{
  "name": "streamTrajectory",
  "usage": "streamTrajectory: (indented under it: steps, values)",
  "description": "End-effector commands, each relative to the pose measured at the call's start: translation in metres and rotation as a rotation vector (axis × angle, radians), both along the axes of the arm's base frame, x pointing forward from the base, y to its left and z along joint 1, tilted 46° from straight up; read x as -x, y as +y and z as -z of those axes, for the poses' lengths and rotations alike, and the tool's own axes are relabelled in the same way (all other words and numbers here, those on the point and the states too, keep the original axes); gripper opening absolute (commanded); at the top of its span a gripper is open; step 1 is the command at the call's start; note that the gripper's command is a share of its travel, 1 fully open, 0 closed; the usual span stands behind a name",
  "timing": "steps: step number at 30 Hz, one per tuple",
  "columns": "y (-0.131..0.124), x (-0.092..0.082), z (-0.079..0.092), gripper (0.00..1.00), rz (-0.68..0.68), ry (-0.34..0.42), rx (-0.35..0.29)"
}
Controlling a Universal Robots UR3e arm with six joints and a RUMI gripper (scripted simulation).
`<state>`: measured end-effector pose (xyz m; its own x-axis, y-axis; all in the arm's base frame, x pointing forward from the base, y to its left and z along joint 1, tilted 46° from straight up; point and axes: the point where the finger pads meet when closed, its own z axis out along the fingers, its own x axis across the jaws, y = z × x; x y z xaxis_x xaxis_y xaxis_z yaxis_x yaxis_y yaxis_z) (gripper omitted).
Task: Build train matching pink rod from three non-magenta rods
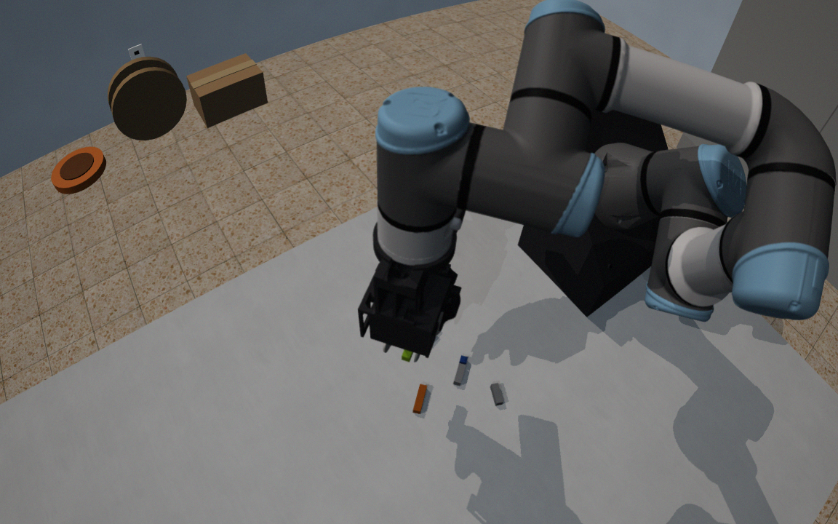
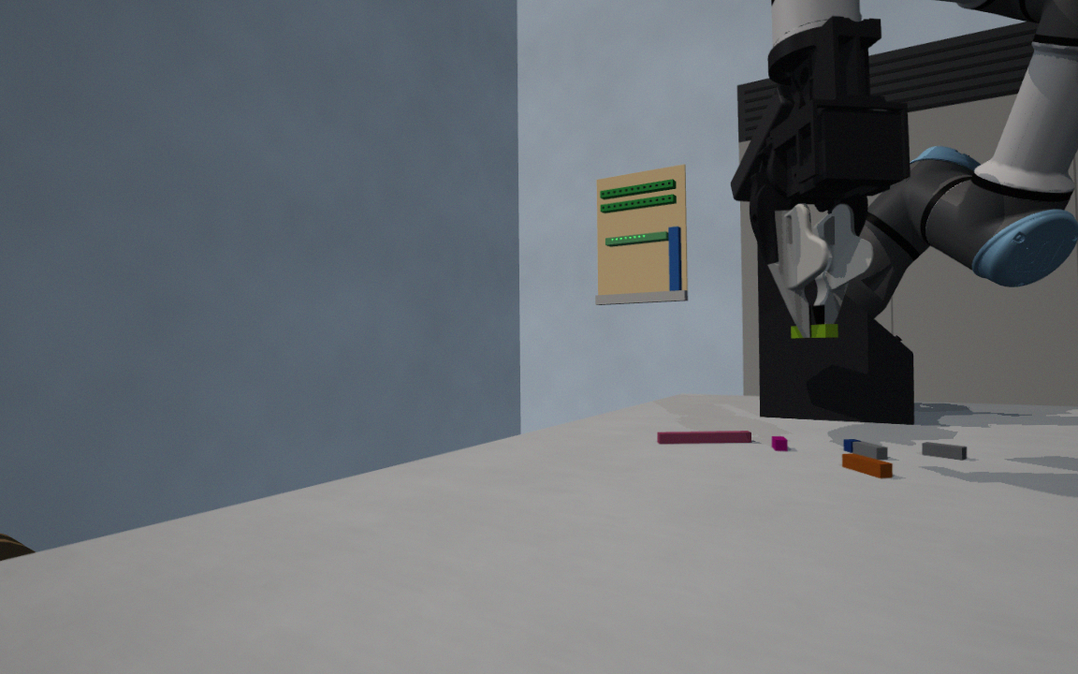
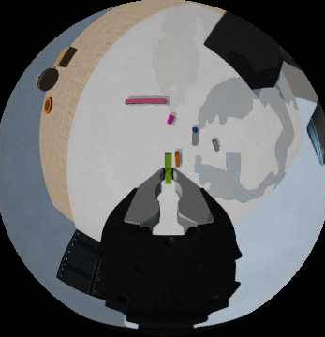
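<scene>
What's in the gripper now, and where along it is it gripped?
The lime rod, clamped by the gripper near its middle, across its long sides, both ends sticking out.

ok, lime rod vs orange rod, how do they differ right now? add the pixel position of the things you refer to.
The lime rod (image 1: 406, 355) (image 2: 825, 330) (image 3: 168, 161) is clamped in the gripper (image 1: 402, 351) (image 2: 817, 329) (image 3: 168, 168); the orange rod (image 1: 420, 399) (image 2: 866, 465) (image 3: 178, 158) is ungripped. Lime hangs above the table; orange lies flat on it. Lime is the longer by colour code, orange the shorter. Both are straight, square-edged rods.
</scene>
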<state>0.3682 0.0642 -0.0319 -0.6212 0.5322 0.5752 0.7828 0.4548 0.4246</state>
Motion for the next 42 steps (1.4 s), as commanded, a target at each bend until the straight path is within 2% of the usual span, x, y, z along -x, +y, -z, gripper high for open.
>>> streamTrajectory:
  steps: [1,7,24,32,42]
  values:
    - [0.018,0.01,-0.021,0.0,-0.009,-0.013,0.001]
    - [0.04,0.025,-0.042,0.0,-0.022,-0.026,0.0]
    - [0.042,0.026,-0.044,0.0,-0.023,-0.027,0.0]
    - [0.048,0.027,-0.038,0.0,-0.023,-0.028,0.001]
    - [0.076,0.028,-0.012,0.0,-0.023,-0.028,0.001]
